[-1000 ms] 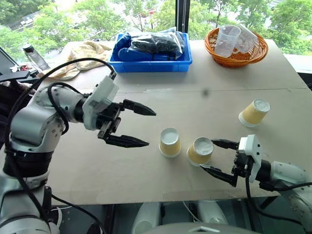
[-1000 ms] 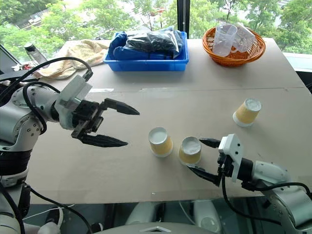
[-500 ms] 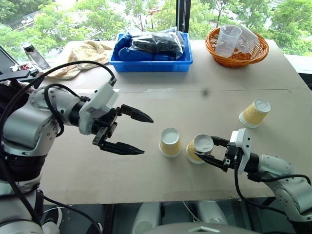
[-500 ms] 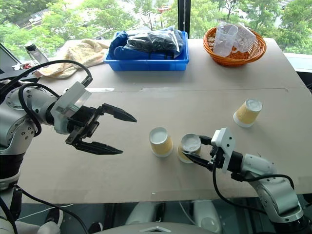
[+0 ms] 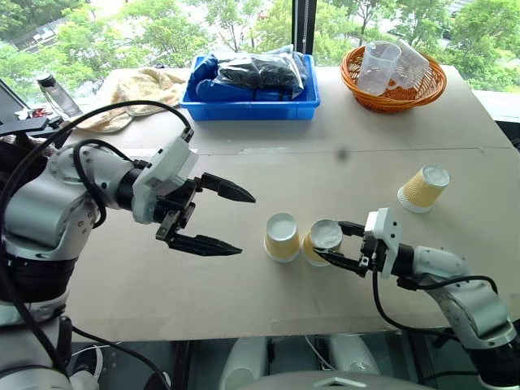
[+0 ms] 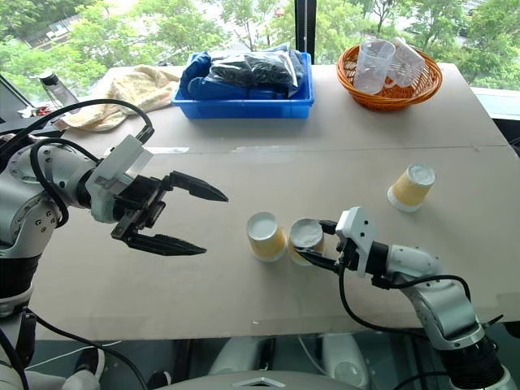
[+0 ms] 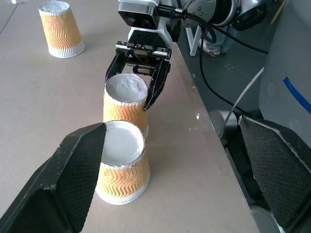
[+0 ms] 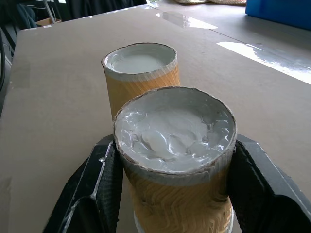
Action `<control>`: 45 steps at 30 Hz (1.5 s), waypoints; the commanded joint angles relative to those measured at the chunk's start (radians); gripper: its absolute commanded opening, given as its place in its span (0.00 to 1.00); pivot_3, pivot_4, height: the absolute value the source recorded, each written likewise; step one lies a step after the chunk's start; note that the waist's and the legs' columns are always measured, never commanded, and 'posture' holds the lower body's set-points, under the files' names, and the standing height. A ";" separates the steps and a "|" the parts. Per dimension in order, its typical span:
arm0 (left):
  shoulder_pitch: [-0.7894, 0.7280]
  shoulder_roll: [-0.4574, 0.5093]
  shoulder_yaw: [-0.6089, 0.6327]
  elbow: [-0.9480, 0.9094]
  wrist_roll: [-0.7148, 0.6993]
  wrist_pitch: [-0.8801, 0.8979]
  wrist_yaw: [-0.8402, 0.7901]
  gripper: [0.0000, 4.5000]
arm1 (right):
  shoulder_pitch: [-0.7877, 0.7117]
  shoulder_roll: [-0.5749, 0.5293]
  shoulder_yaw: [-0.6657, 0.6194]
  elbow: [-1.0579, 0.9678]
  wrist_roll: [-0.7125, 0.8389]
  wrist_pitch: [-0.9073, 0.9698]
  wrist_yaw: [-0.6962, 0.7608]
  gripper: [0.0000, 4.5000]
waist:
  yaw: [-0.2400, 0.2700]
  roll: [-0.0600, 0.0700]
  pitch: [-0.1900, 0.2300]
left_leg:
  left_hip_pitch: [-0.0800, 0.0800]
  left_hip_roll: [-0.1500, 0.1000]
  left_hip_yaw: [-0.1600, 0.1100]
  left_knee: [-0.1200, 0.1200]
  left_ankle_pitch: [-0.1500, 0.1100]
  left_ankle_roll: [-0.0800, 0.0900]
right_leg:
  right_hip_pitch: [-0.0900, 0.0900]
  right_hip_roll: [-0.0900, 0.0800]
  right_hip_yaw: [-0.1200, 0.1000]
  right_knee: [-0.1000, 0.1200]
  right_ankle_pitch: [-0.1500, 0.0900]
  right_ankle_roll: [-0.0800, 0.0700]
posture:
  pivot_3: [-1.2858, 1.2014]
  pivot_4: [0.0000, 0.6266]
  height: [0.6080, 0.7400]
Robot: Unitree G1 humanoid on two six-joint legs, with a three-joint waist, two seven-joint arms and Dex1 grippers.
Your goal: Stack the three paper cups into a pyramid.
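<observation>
Clamped between the right gripper's (image 5: 335, 245) two black fingers is an upside-down tan ribbed paper cup with a white base (image 5: 322, 241), standing on the brown cardboard tabletop (image 5: 366, 171). Just beyond its fingertips, touching or nearly touching the held cup, a second identical paper cup (image 5: 282, 236) stands inverted. A third tan paper cup (image 5: 423, 188) stands inverted well off to that gripper's outer side. Off past the second cup, the left gripper (image 5: 218, 218) hovers above the table, spread wide and empty.
</observation>
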 commanded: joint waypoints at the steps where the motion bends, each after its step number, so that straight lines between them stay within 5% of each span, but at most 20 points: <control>1: 0.001 0.020 0.024 -0.027 -0.001 0.002 0.007 1.00 | -0.002 -0.005 0.022 0.001 -0.018 0.002 0.010 0.49 | 0.000 0.000 0.000 | 0.000 0.000 0.000 0.000 0.000 0.000 | 0.000 0.000 0.000 0.000 0.000 0.000 | 0.52 0.24 1.00; 3: 0.001 0.020 0.023 -0.027 -0.001 0.002 0.010 1.00 | -0.002 -0.007 0.021 0.000 -0.011 0.019 0.013 0.49 | 0.000 0.000 0.000 | 0.000 0.000 0.000 0.000 0.000 0.000 | 0.000 0.000 0.000 0.000 0.000 0.000 | 0.52 0.24 1.00; 8: 0.001 0.020 0.024 -0.030 -0.005 0.006 0.016 1.00 | -0.009 -0.006 0.009 -0.017 0.027 0.048 0.027 0.99 | 0.001 0.000 0.000 | 0.000 0.000 0.000 0.000 0.000 0.000 | 0.000 0.000 0.000 0.000 0.000 0.000 | 0.52 0.24 1.00; 21: -0.012 0.014 0.013 -0.023 -0.007 0.013 0.011 1.00 | 0.073 -0.072 -0.096 -0.056 0.034 0.020 0.032 0.99 | 0.003 0.000 0.000 | 0.000 0.000 0.000 0.000 0.000 0.000 | 0.000 0.000 0.000 0.000 0.000 0.000 | 0.52 0.24 1.00; 30: -0.026 -0.016 0.021 -0.012 -0.032 0.021 0.025 1.00 | 0.243 -0.117 -0.420 -0.047 0.112 -0.017 -0.002 0.99 | 0.004 0.000 0.000 | 0.000 0.000 0.000 0.000 -0.001 0.002 | 0.000 0.000 0.000 0.000 0.000 0.000 | 0.52 0.24 1.00; 37: -0.128 -0.123 0.050 0.004 -0.115 0.086 0.125 1.00 | 0.060 -0.039 -0.529 0.053 0.031 -0.124 -0.198 0.99 | 0.003 0.000 0.000 | 0.000 0.000 0.001 0.002 0.000 0.001 | 0.001 0.000 0.001 0.001 0.000 0.000 | 0.52 0.24 1.00; 45: -0.204 -0.238 0.007 0.056 0.005 0.037 0.292 1.00 | -0.102 0.018 -0.510 0.198 -0.024 -0.071 -0.356 0.99 | 0.004 0.000 0.000 | -0.001 0.000 0.001 0.003 0.000 0.000 | 0.000 0.000 0.000 0.001 0.000 0.000 | 0.52 0.24 1.00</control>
